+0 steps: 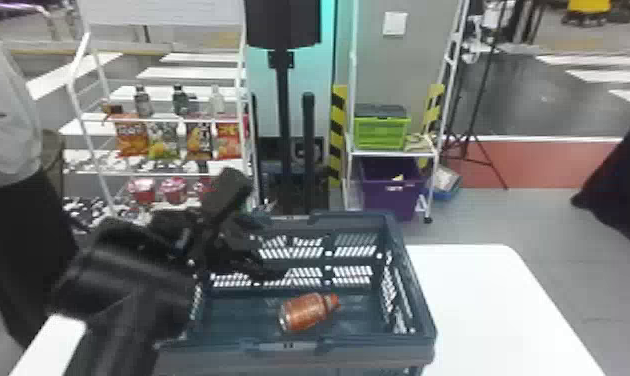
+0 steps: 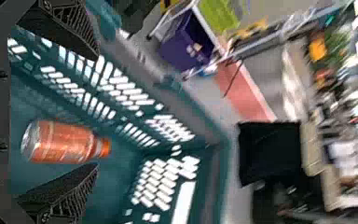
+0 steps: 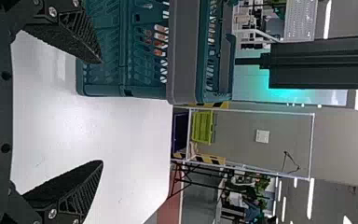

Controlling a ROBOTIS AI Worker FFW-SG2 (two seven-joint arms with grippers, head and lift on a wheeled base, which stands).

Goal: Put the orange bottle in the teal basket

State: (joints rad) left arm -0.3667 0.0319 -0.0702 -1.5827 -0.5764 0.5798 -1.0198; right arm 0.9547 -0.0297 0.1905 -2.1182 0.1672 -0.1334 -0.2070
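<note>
Bottle: the orange bottle [image 1: 308, 312] lies on its side on the basket floor, below the left fingers and to their right, held by neither gripper.
Left gripper: [image 1: 265, 254] over the basket's left part, fingers [image 2: 77, 30] spread, pinching nothing.
Right gripper: [image 3: 102, 112] fingers [image 3: 77, 37] spread, with nothing between the tips.
Basket: teal [image 1: 414, 295], upright on the bench [image 1: 494, 300], under the left fingers and ahead of the right ones, toward their left.
</note>
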